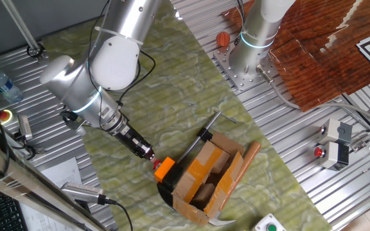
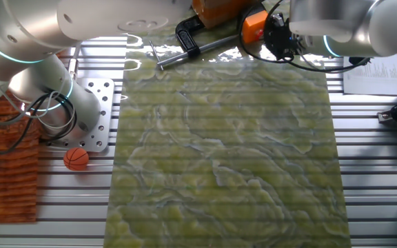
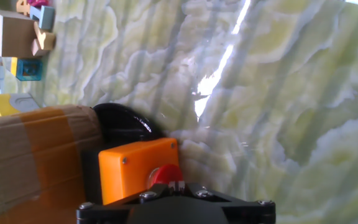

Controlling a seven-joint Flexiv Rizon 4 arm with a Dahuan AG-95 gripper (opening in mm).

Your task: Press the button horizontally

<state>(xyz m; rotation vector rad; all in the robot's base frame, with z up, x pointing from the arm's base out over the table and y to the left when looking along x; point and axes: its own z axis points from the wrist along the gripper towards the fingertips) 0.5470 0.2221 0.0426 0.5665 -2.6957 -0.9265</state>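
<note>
At the tip of the gripper (image 1: 149,154), low on the green marbled mat (image 1: 172,83), the small red button (image 1: 157,164) sits directly ahead of the fingers, close enough in the one fixed view that tool and button appear to meet, though actual contact cannot be confirmed. The button faces sideways toward the gripper from an orange housing (image 1: 164,169) on a black base, and the arm reaches down and across the mat toward it at a slant.

Just beyond the housing, on the side away from the gripper, stands a cardboard box (image 1: 207,176) wrapped with orange tape, its flaps open; a black clamp with a metal bar (image 1: 205,131) rises beside the box.

In the hand view, the button (image 3: 165,175) shows just above the dark body of the gripper (image 3: 178,185), set in the orange housing (image 3: 138,168), with the taped cardboard (image 3: 30,155) to one side and the mat (image 3: 278,93) spreading beyond. The fingertips here look pressed together at the button's edge, but whether the jaws are released or clenched cannot be told for certain from any view.

From the other fixed view, the gripper (image 2: 271,31) lies at the far edge of the mat, beside the orange housing (image 2: 253,26) and the clamp (image 2: 188,38).

Well apart from the tool, a small orange ball (image 2: 76,158) rests on the metal table (image 2: 364,172) near the mounting plate, and a water bottle (image 1: 4,85) stands at the table's edge.
</note>
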